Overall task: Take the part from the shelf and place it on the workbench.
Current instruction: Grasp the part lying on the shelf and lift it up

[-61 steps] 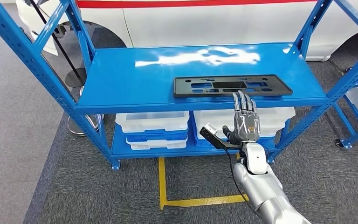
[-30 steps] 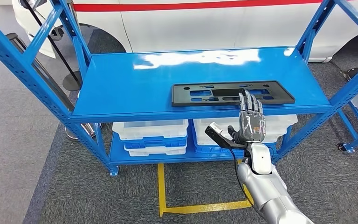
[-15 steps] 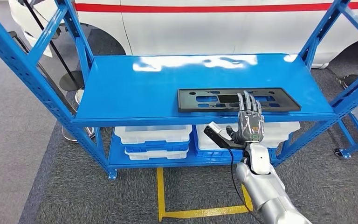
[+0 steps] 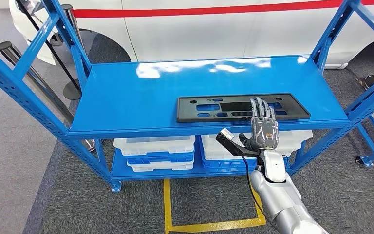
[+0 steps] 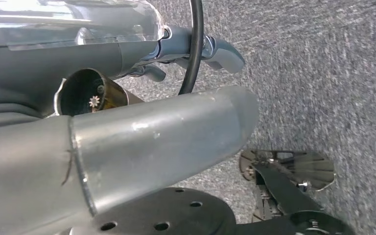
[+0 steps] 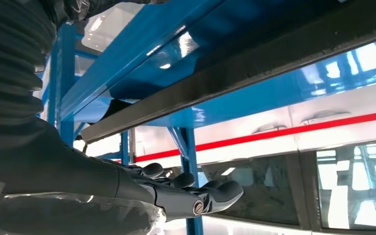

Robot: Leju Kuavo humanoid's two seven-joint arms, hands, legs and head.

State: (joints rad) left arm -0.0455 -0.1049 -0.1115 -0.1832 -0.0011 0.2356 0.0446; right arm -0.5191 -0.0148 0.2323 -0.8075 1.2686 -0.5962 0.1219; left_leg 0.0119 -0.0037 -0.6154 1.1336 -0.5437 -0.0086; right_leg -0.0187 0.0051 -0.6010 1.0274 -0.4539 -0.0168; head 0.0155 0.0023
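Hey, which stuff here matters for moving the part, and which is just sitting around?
For the job:
black part
blue shelf
right hand, open, fingers over the part

Just there:
white bins on the lower level
white vehicle behind
yellow floor tape

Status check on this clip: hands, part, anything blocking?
Right robot hand open, fingers spread over the part's near edge, no grip. Left robot hand hanging by the floor, state unclear. Part flat on the shelf. Nothing blocking.

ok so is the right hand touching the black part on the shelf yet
Cannot tell. In the head view the right hand overlaps the near edge of the black part, fingers extended. In the right wrist view the fingers hang apart from its edge.
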